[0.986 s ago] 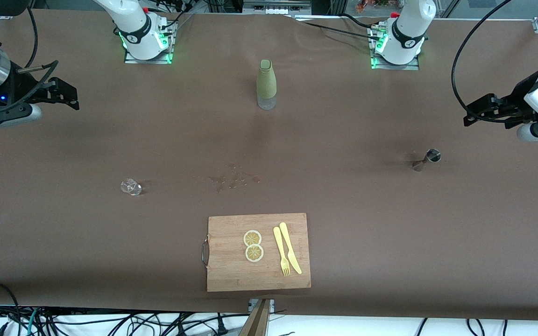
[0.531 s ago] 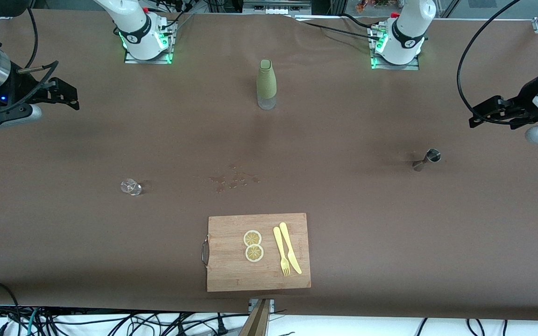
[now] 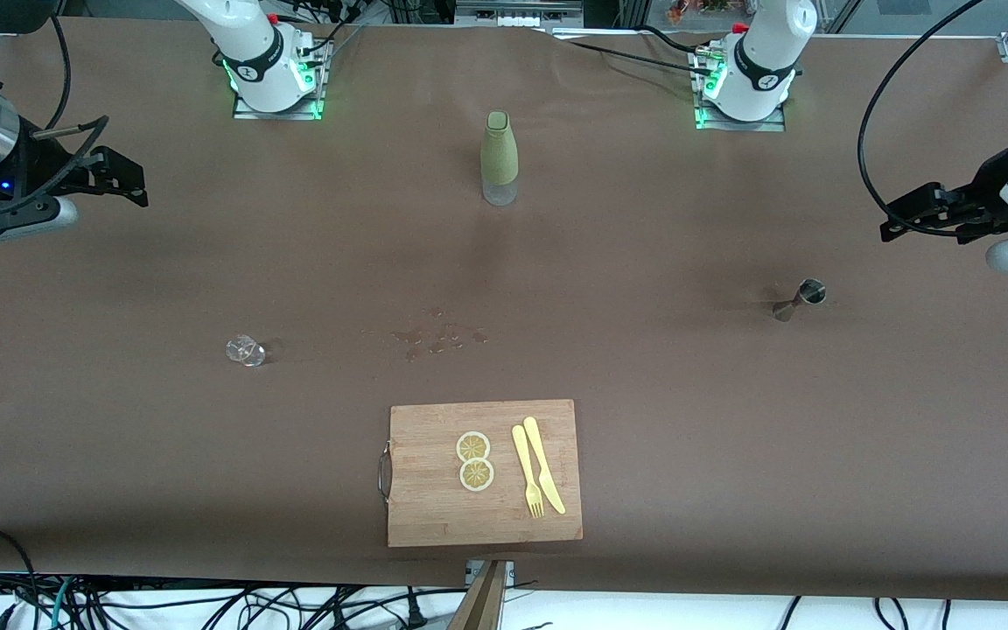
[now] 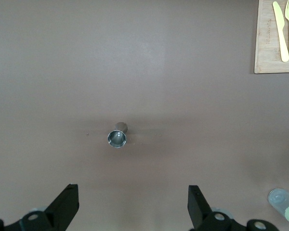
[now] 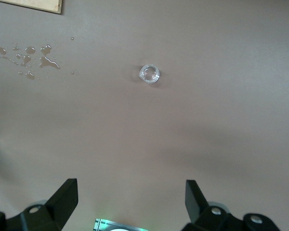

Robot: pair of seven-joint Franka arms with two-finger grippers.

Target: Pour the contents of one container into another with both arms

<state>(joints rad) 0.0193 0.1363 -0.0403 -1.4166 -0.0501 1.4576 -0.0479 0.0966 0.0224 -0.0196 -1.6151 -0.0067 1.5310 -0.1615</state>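
Left gripper (image 3: pixel 893 219): hung in the air over the left arm's end of the table, fingers (image 4: pixel 65 204) spread wide, nothing between them.
Right gripper (image 3: pixel 132 179): hung over the right arm's end of the table, fingers (image 5: pixel 62 197) likewise spread apart and empty.
Both arms: each reached out from its base at the table's edge to its own end of the table, neither touching anything.
Steel jigger (image 3: pixel 800 299): stood on the brown table cover (image 3: pixel 688 420) toward the left arm's end, below the left gripper's reach; the left wrist view looked straight down into its open cup (image 4: pixel 116 138).
Small clear glass (image 3: pixel 245 351): stood toward the right arm's end, well apart from the jigger; upright, mouth up, in the right wrist view (image 5: pixel 149 73).
Green bottle (image 3: pixel 500 157): stood upright near the middle of the table, between the two bases, with a clear lower part.
Spilled drops (image 3: pixel 438 337): a scatter of wet patches on the cover, between the bottle and the cutting board; I saw them in the right wrist view too (image 5: pixel 29 55).
Cutting board (image 3: pixel 434 516): wooden, with a metal handle, lay nearest the front camera.
On the board: two lemon slices (image 3: pixel 474 460) touching each other, and beside them a yellow fork (image 3: pixel 527 483) and yellow knife (image 3: pixel 543 477) lying side by side.
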